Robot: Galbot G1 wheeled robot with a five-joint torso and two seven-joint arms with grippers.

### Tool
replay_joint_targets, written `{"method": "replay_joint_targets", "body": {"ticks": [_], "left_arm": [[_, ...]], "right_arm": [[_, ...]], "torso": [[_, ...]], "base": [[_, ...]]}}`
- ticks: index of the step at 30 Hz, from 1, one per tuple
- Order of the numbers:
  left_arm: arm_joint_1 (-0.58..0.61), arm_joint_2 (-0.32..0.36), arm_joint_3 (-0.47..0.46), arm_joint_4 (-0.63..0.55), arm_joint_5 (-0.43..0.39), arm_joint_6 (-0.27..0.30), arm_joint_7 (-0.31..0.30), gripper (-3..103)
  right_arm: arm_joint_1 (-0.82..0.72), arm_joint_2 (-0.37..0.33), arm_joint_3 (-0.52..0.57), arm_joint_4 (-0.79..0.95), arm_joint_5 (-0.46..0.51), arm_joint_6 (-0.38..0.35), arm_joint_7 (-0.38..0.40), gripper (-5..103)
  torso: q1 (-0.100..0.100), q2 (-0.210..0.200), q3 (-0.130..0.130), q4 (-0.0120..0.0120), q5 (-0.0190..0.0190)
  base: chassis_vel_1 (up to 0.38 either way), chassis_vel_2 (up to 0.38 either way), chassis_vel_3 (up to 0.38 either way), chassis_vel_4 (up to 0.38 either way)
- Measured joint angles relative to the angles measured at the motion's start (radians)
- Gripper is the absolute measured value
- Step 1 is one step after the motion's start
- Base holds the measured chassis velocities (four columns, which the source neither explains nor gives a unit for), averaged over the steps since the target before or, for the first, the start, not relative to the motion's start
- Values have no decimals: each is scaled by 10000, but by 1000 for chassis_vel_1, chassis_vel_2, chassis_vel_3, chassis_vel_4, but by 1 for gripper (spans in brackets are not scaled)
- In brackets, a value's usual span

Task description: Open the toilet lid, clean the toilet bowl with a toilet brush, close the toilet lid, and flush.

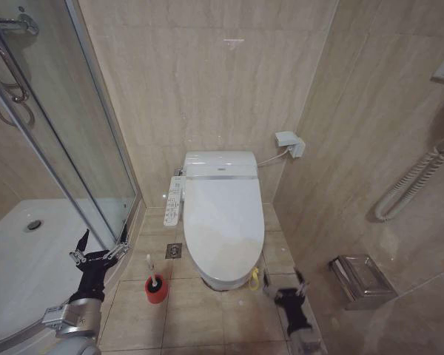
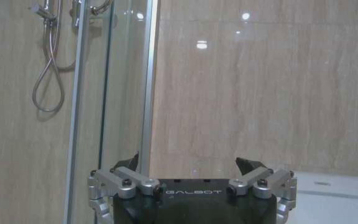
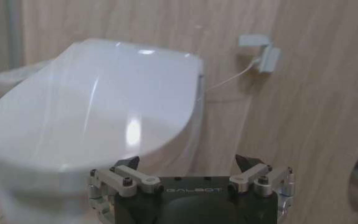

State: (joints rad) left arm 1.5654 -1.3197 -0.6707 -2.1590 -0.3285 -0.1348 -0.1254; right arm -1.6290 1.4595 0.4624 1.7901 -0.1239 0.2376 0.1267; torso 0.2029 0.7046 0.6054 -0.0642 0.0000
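Dim warm light; wall glare; toilet lid (image 3: pixel 98 102) seemingly motion-blurred.

Small tiled bathroom, hotel-style.
White glossy plastic toilet lid (image 1: pixel 223 222) shut over the seat, side control panel (image 1: pixel 173 201); curved glass shower enclosure (image 1: pixel 74 140) with white tray (image 1: pixel 22 251), chrome shower hose (image 2: pixel 46 70), beige marble-look wall tiles (image 1: pixel 207 81), steel tissue box (image 1: pixel 361 279).

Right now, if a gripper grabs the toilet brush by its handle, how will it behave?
The toilet brush probably lifts light: its stick is thin. It may wobble or flex. Its small red cup stands loose on the floor, so it could tip or come along.
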Motion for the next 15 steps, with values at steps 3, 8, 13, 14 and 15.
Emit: {"method": "replay_joint_targets", "body": {"ticks": [3,8,13,14,15], "left_arm": [[4,0,0,0,0,0,0,100],[5,0,0,0,0,0,0,100],[5,0,0,0,0,0,0,100],[3,0,0,0,0,0,0,100],[3,0,0,0,0,0,0,100]], "right_arm": [[37,-41,-158,-444,-244,200,-23,100],[332,95,-452,-1027,-385,326,-14,100],[1036,315,-644,-1675,-497,321,120,100],[1213,338,-660,-1851,-510,316,152,100],[1213,338,-660,-1851,-510,316,152,100]], "torso": [[0,0,0,1,0],[0,0,0,1,0],[1,0,0,3,0],[1,0,0,3,-1],[1,0,0,3,-1]], "base": [[0,0,0,0],[0,0,0,0],[0,0,0,0],[0,0,0,0],[0,0,0,0]]}}
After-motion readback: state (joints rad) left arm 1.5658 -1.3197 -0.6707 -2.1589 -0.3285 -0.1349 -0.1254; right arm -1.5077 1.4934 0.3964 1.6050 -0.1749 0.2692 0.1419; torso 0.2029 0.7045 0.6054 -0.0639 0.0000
